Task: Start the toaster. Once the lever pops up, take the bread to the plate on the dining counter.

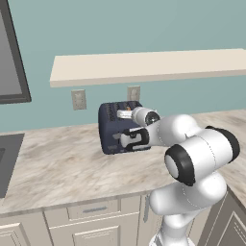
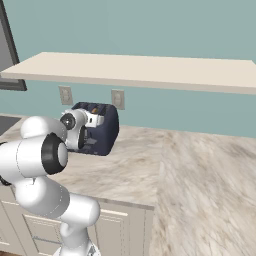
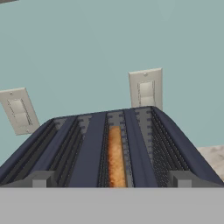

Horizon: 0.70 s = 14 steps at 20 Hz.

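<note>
The tool (image 1: 126,129), jaws wide and empty, hovers at the front of the toaster (image 1: 109,129) at mid-frame on the bench (image 1: 62,168), with the bread (image 3: 115,157) lying lengthwise in its slot just ahead in the hand view.

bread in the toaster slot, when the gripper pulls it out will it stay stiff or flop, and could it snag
The bread looks like a thin, browned slice standing on edge, so probably stiff and light, though perhaps crumbly under a hard pinch. It sits deep in a narrow slot of the toaster between ribbed walls, so a tilted pull may snag; straight up seems safer.
</note>
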{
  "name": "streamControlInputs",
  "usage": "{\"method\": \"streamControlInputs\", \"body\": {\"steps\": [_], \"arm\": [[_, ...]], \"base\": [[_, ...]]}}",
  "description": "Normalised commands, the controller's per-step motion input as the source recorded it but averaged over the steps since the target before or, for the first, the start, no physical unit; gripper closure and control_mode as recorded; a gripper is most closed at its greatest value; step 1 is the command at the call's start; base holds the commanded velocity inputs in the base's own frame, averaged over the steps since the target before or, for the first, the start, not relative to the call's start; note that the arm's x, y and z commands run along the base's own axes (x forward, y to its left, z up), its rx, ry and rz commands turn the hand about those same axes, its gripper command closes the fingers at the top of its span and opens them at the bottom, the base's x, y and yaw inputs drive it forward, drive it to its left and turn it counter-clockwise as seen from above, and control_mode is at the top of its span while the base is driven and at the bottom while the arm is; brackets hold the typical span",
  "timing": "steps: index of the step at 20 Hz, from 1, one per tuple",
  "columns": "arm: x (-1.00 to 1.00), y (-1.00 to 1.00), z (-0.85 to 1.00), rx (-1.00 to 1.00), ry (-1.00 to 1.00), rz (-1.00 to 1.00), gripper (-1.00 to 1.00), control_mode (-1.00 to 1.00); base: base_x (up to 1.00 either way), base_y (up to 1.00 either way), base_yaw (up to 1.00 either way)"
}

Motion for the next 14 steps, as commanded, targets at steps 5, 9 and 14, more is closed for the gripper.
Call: {"method": "streamControlInputs", "body": {"steps": [5,9,14], "arm": [[0.0,0.0,0.0,0.0,0.0,0.0,-1.0,-1.0],[0.0,0.0,0.0,0.0,0.0,0.0,-1.0,-1.0],[0.0,0.0,0.0,0.0,0.0,0.0,-1.0,-1.0]], "base": [[0.0,0.0,0.0],[0.0,0.0,0.0],[0.0,0.0,0.0]]}}
